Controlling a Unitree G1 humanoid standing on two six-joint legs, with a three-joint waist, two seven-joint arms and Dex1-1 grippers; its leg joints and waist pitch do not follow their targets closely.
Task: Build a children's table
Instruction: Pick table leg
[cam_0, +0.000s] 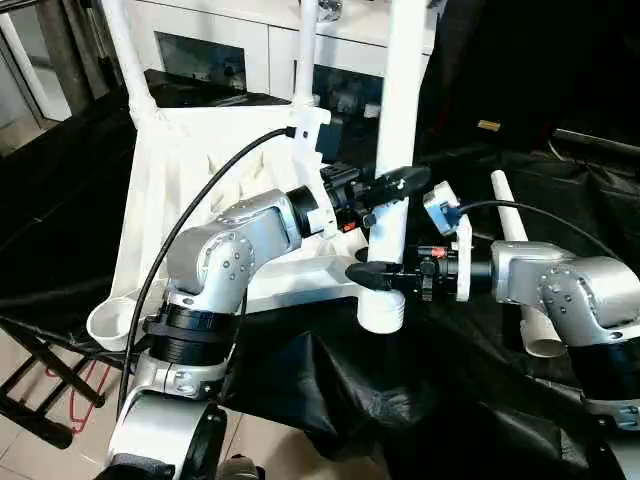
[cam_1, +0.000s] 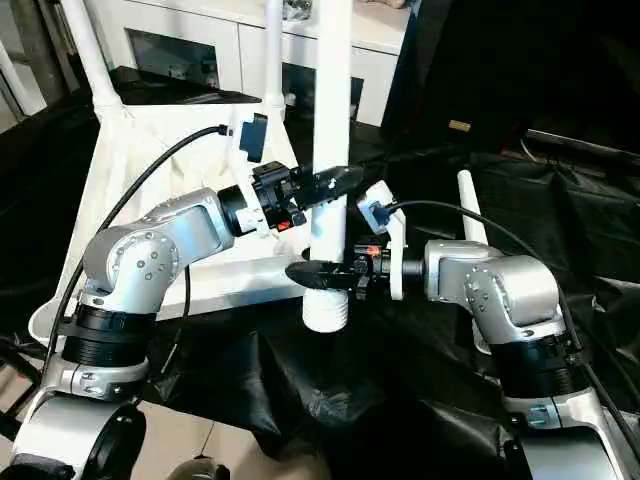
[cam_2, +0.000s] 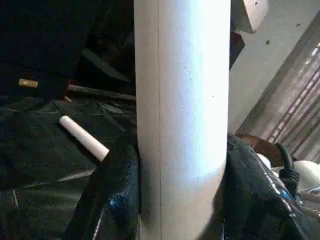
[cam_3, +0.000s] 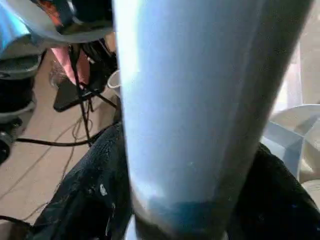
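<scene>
Both grippers clasp one upright leg (cam_0: 397, 120): right gripper (cam_0: 372, 275) low, left gripper (cam_0: 400, 183) above, beside the tilted tabletop (cam_0: 190, 190).

Your two head cameras look forward and down over both silver forearms from close above, set slightly apart, so they share one scene: the upright white leg (cam_0: 392, 150), the tilted table top (cam_0: 215, 190) and the black-draped work table (cam_0: 450, 400). Your left wrist camera sits tight against that leg (cam_2: 182, 120), facing the spare leg (cam_2: 84, 138) lying beyond. Your right wrist camera is closer still, facing the floor (cam_3: 60, 145).
</scene>
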